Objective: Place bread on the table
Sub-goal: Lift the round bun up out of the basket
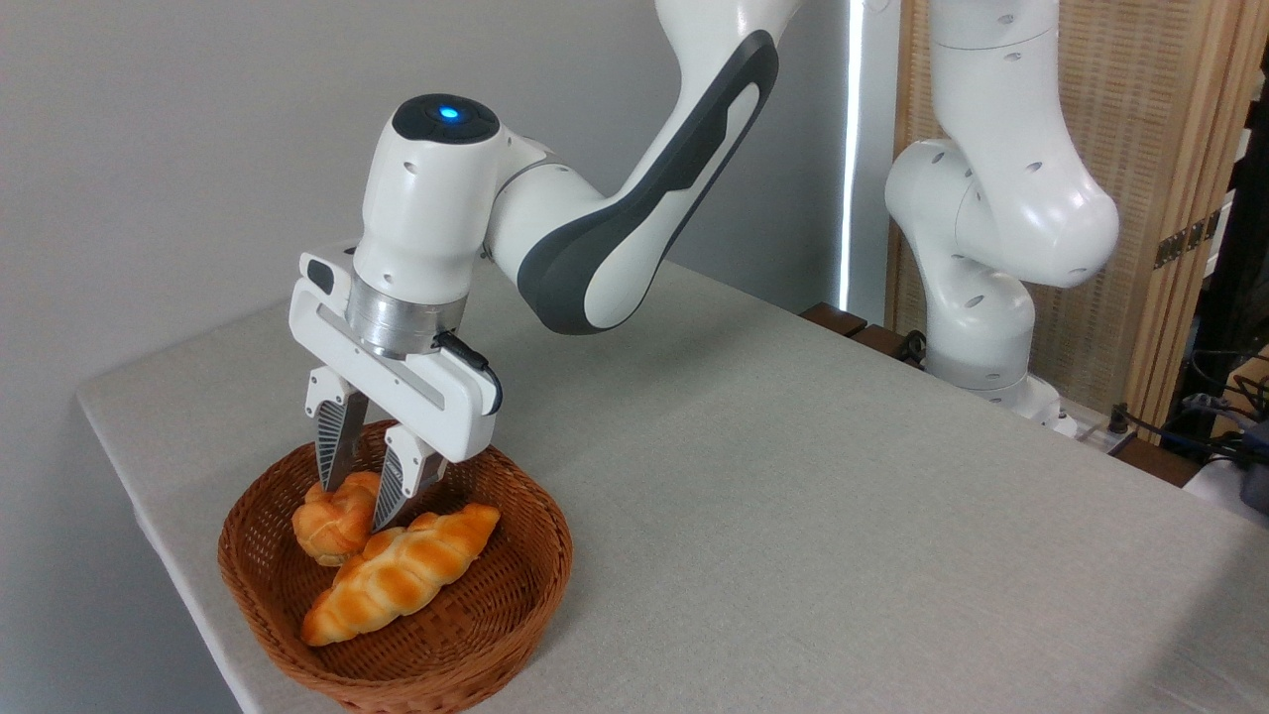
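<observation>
The bread [332, 531], a small round knotted golden bun, lies at the back left of a brown wicker basket [525, 585]. My gripper [356, 507] points down into the basket with its jaws apart. One fingertip [332, 481] is at the bun's far upper edge and the other [382, 516] is in front of its right side. The bun rests on the basket floor between them. The table [793, 476] is a wide light grey-beige cloth top stretching right of the basket.
A longer braided loaf [402, 575] lies diagonally in the basket, just in front of and touching the bun. The basket stands near the table's front left edge. The arm's white base [977, 327] stands at the table's far right edge.
</observation>
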